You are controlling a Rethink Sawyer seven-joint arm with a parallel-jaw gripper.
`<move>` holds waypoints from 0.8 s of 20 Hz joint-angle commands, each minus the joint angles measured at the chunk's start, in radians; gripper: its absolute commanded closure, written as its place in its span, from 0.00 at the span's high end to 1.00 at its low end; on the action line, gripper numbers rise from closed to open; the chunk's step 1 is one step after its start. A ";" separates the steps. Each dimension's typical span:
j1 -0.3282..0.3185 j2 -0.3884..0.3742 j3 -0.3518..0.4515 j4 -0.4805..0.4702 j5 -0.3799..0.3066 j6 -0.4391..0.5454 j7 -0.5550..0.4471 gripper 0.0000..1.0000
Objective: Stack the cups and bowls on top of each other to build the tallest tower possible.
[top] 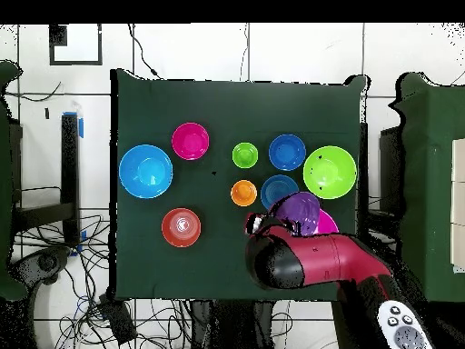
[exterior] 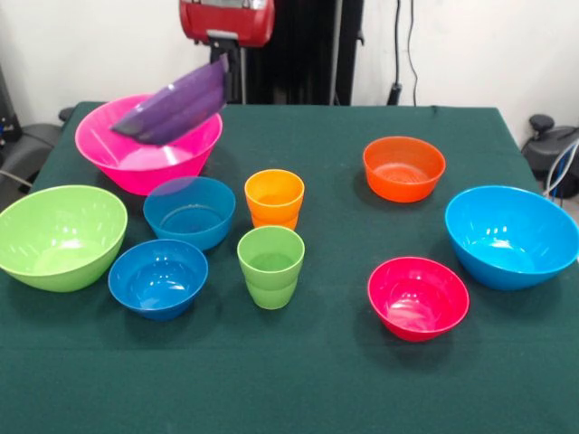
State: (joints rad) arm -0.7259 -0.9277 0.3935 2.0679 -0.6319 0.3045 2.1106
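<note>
The gripper (exterior: 223, 61) pinches the right rim of the purple bowl (exterior: 177, 107), its fingers closed on the edge; the bowl hangs tilted above the big pink bowl (exterior: 136, 161), its lower rim inside the pink one. Whether they touch cannot be told. Just in front sits the teal bowl (exterior: 189, 211), then the dark blue bowl (exterior: 157, 277), with the lime green bowl (exterior: 58, 236) beside them. The 2 cups stand mid-table, the orange cup (exterior: 274, 198) behind the green cup (exterior: 270, 265). Well apart on the other side lie the orange bowl (exterior: 403, 167), sky blue bowl (exterior: 511, 235) and red-pink bowl (exterior: 417, 297), all on the green table (exterior: 317, 380).
</note>
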 commanded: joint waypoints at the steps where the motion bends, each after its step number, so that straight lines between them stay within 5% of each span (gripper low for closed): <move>1: 0.012 0.112 0.036 -0.044 -0.111 0.072 -0.135 0.00; 16: 0.003 0.070 -0.085 -0.009 -0.208 0.100 -0.086 0.00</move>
State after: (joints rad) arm -0.7430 -0.8606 0.3519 2.0591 -0.7490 0.3043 2.1106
